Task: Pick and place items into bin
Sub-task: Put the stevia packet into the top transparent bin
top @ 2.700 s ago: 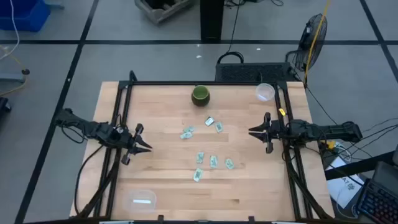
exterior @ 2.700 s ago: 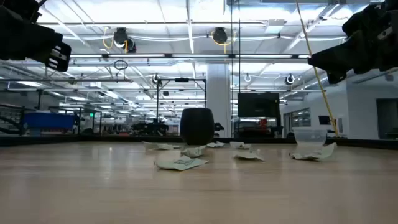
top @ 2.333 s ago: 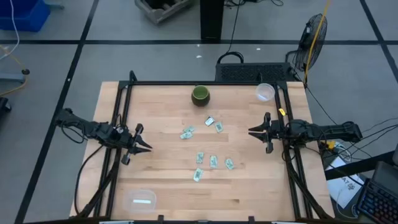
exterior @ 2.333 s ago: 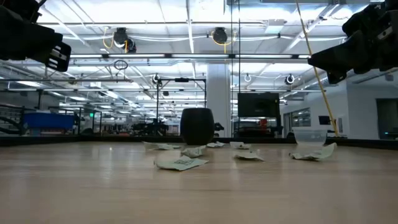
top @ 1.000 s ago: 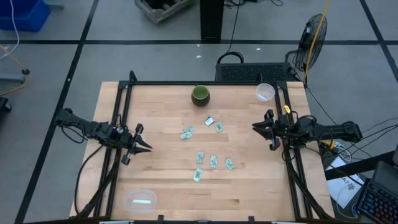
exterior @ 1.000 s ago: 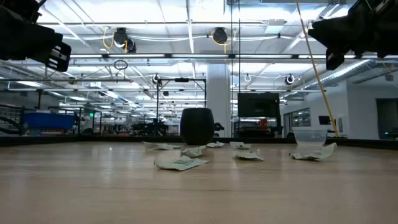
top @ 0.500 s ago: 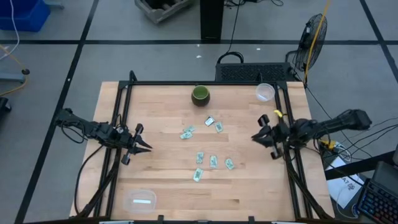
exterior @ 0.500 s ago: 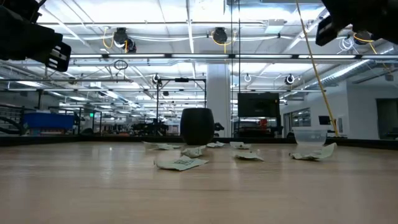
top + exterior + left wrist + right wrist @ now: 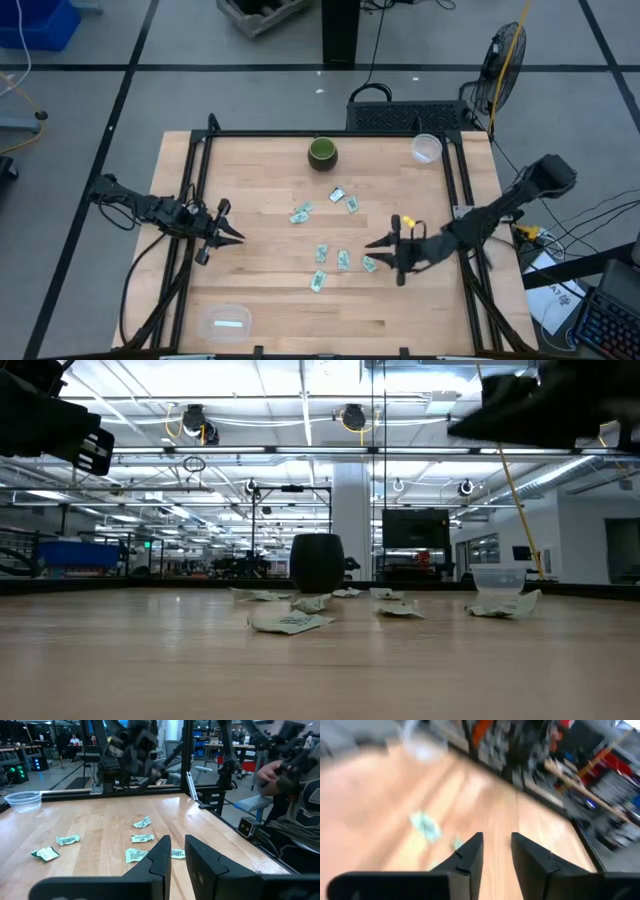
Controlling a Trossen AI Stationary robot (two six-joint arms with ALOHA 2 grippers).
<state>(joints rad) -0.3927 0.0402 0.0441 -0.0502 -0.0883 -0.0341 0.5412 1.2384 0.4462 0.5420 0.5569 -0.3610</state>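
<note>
Clearly, the job has barely begun: the packets (image 9: 341,259) lie scattered over the middle of the table (image 9: 260,290), eight that I can count from above, and none of them is in a gripper. The bin is uncertain; a clear tub (image 9: 226,320) at about 7 o'clock on the table holds one pale flat thing, perhaps a packet already placed, though I cannot be sure, and a clear cup (image 9: 426,148) stands at 1 o'clock. The green bowl (image 9: 322,152) at 12 o'clock looks empty. Judged from this, nearly all the picking is left. The right gripper (image 9: 385,252) reaches in from 3 o'clock, its fingers apart and holding nothing; the nearest packet (image 9: 369,264) lies just beside its tips, toward 8 o'clock, and two more sit in a row beyond it toward 9 o'clock. In the right wrist view a packet (image 9: 425,826) shows ahead of the parted fingers (image 9: 470,854), not between them; I judge the gripper is above the table, not yet down on a packet. The left gripper (image 9: 226,233) waits at the 9 o'clock edge, fingers apart and empty, well apart from every packet
</note>
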